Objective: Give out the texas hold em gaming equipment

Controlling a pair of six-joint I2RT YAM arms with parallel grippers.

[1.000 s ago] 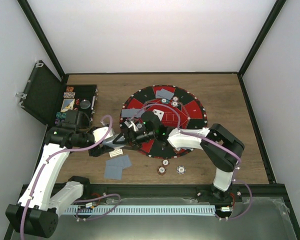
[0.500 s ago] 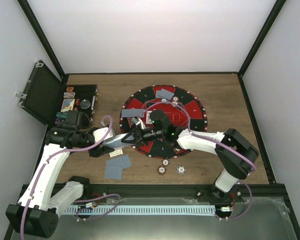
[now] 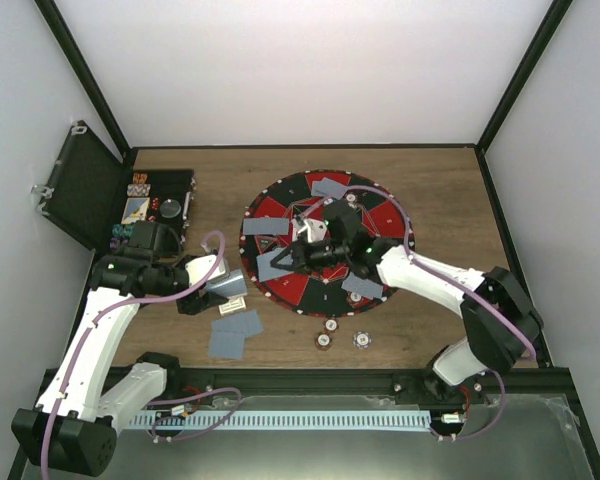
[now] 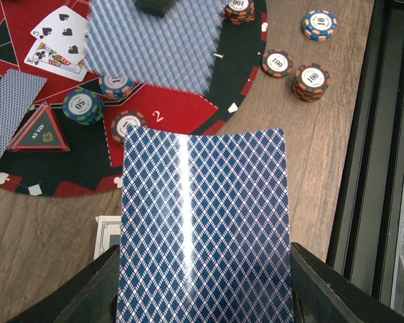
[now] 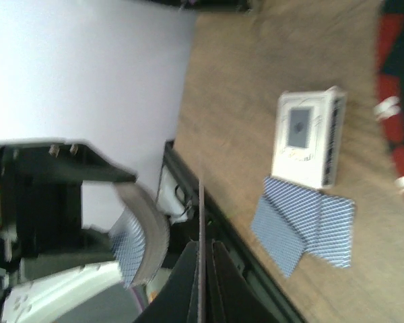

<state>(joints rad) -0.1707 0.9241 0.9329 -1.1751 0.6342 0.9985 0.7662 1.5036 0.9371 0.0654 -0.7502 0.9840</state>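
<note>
My left gripper (image 4: 202, 296) is shut on a bowed deck of blue-backed playing cards (image 4: 205, 222), held by its long edges just left of the mat (image 3: 325, 240). My right gripper (image 5: 205, 282) is shut on a single card (image 5: 200, 222), seen edge-on between its fingers. From above, that card (image 3: 273, 265) hangs over the mat's left part, a little right of the deck (image 3: 225, 288). Three cards (image 3: 235, 335) lie face down on the wood. More face-down cards (image 3: 330, 187) and face-up cards (image 4: 57, 40) sit on the mat, with poker chips (image 4: 81, 105) around them.
A white card box (image 5: 306, 138) lies on the wood under the left gripper. Chip stacks (image 3: 322, 340) stand in front of the mat. A triangular marker (image 4: 38, 131) rests on the mat. The open black case (image 3: 90, 190) with its chip tray (image 3: 150, 210) is at the far left.
The right gripper has shut on one card and drawn it rightward over the mat; its elbow swung right. The left gripper kept hold of the deck.
</note>
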